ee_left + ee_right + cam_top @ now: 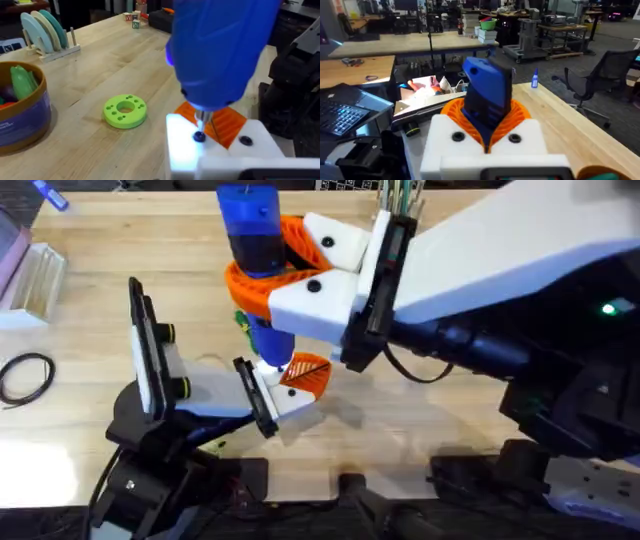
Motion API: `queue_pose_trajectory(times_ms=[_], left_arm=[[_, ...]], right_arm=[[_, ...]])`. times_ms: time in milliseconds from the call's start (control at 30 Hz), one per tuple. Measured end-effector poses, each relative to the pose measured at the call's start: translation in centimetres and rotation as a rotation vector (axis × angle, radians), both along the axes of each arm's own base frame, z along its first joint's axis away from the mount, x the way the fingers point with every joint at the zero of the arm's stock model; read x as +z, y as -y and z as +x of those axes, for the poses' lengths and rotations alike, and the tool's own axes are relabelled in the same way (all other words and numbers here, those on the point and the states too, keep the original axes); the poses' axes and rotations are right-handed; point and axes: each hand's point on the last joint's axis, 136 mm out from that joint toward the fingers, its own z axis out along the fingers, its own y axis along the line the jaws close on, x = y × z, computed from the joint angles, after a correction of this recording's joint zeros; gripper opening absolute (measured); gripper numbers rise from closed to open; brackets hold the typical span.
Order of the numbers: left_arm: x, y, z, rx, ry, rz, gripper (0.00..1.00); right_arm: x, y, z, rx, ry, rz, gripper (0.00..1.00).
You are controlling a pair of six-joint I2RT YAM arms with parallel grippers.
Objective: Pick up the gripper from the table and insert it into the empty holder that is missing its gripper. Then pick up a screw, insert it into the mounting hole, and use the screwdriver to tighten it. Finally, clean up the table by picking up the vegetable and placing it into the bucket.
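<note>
Blue screwdriver point(220, 50) upright, tip on screw point(199, 136) in white holder point(187, 145), orange gripper point(225, 125) apparently seated.

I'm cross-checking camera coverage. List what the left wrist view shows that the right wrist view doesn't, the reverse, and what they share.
Left wrist alone: the screwdriver's metal tip on a screw in the white holder, the green disc and the bucket with the vegetable inside.

Right wrist alone: a laptop and an office chair.

Shared: the blue screwdriver, an orange gripper and the wooden table.
</note>
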Motion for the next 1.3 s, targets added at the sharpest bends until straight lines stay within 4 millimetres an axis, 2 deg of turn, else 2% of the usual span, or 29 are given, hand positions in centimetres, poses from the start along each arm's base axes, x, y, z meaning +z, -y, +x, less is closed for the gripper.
queue_pose_trajectory(times_ms=[333, 933, 1167, 1300], left_arm=[[0.0, 0.0, 0.0, -0.001, -0.003, 0.000, 0.012], [0.0, 0.0, 0.0, -0.003, -0.006, -0.002, 0.012], [0.2, 0.0, 0.0, 0.000, 0.007, -0.005, 0.012], [0.9, 0.0, 0.0, 0.000, 0.031, -0.013, 0.012]], right_arm=[[-1.1, -0.4, 0.3, -0.001, -0.023, -0.032, 0.024], [-1.2, -0.4, 0.3, 0.000, -0.027, -0.035, 0.024], [-0.4, -0.1, 0.0, 0.006, 0.015, 0.003, 0.024], [0.3, 1.2, -0.1, -0.001, 0.038, 0.029, 0.024]])
